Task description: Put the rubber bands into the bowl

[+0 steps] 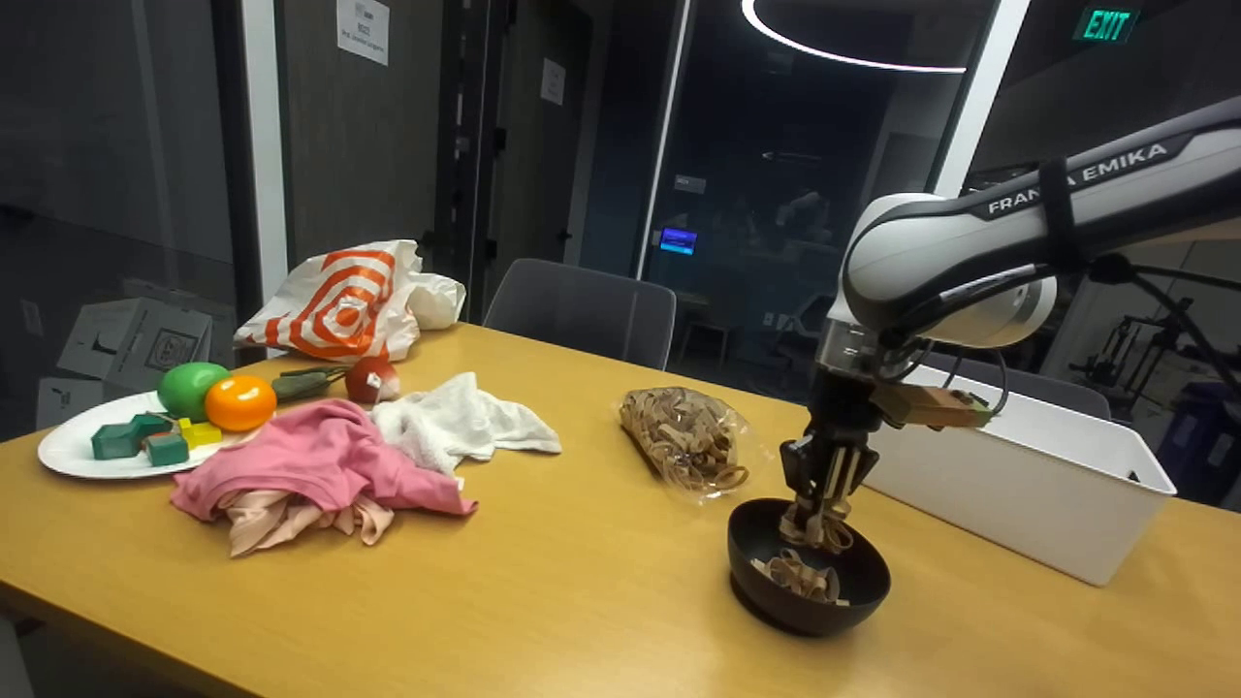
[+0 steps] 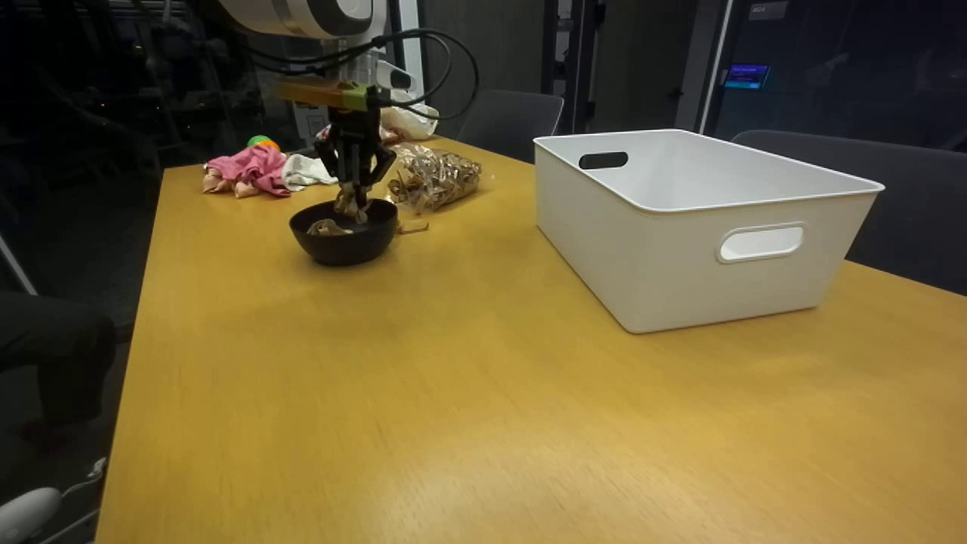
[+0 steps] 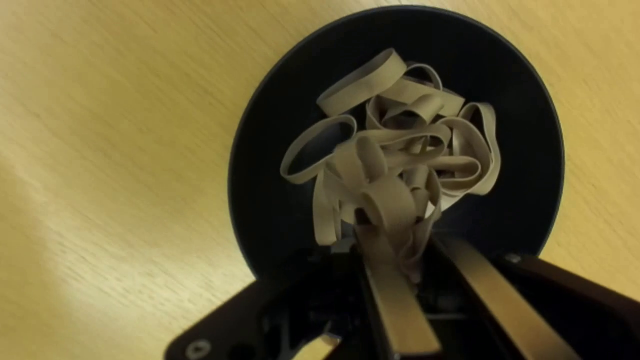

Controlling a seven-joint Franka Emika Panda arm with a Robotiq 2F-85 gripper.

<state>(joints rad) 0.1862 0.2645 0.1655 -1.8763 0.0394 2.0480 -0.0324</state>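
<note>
The black bowl (image 1: 776, 613) stands on the table under the gripper, also in the wrist view (image 3: 270, 150). Tan rubber bands (image 1: 800, 577) lie loose in it, and they show in the wrist view (image 3: 470, 145). My gripper (image 1: 822, 512) points down over the bowl, fingers shut on a bunch of rubber bands (image 3: 392, 200). The bunch hangs from the fingertips inside the bowl, and I cannot tell where it meets the loose bands. A clear bag of rubber bands (image 1: 684, 436) lies beside the bowl. One loose band (image 2: 412, 227) lies on the table near the bowl.
A white bin (image 1: 1028, 494) stands close beside the bowl, also in an exterior view (image 2: 680, 257). A pink cloth (image 1: 325, 456), a white cloth (image 1: 465, 427), a plate (image 1: 68, 456) with toys and a plastic bag (image 1: 339, 301) lie farther along the table.
</note>
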